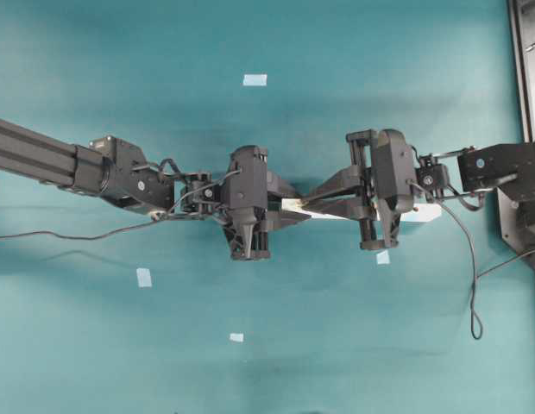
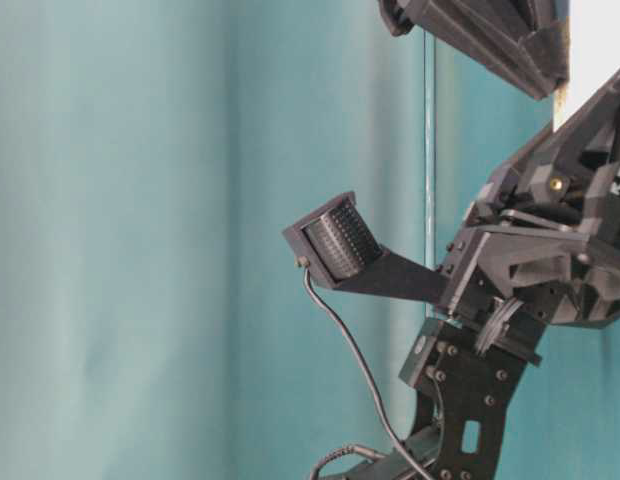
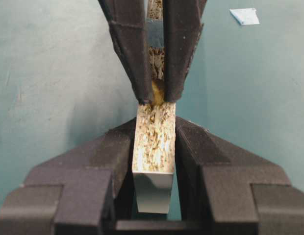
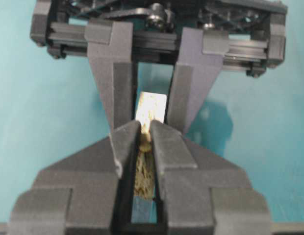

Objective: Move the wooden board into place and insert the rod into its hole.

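The wooden board [image 1: 423,213] stands on its long edge across the middle of the mat, mostly hidden under the left arm. In the left wrist view its rough chipboard edge [image 3: 154,142] faces up. My left gripper [image 3: 156,125] is shut on the board's sides near one end. My right gripper [image 4: 144,132] comes from the opposite side, its fingertips [image 3: 177,73] meeting over that same edge. It is shut on the rod [image 4: 145,143], a small beige peg whose tip touches the board's edge [image 3: 157,94]. The hole is hidden. Both grippers nearly meet [image 1: 298,205].
Small pale-blue tape patches lie on the teal mat: one far [image 1: 254,79], one near left [image 1: 144,277], one near centre [image 1: 236,337], one beside the left gripper. A dark frame [image 1: 522,129] runs along the right edge. Cables trail from both arms.
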Controlling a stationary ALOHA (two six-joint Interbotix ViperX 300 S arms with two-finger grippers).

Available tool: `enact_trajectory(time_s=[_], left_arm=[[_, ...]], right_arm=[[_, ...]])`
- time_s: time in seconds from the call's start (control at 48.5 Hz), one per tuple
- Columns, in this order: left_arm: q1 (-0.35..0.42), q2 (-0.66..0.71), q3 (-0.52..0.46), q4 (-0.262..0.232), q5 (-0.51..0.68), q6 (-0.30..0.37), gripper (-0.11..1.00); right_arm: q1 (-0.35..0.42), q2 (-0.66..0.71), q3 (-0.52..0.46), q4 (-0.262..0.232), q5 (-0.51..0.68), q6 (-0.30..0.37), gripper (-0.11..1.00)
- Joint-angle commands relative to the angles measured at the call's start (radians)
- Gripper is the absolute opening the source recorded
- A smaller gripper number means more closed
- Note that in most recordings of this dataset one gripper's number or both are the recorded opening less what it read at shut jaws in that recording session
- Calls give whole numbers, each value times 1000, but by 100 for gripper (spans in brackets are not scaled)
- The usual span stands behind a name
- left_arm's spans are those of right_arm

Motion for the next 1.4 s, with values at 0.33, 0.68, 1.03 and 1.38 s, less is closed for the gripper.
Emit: enact_trajectory(time_s=[0.33, 0.68, 1.03, 1.38], left_arm=[[-26, -14, -2, 3, 5, 0, 21], [-26, -15, -2, 3, 5, 0, 21], [-25, -14, -2, 3, 12, 0, 21], [-25, -14, -2, 3, 18, 2, 21]], right_arm=[[5, -77, 0, -5, 133, 133, 10], [11, -83, -23, -6, 167, 138, 10], [15, -91, -46, -14, 219, 137, 71], [15, -224, -54, -15, 219, 133, 71]])
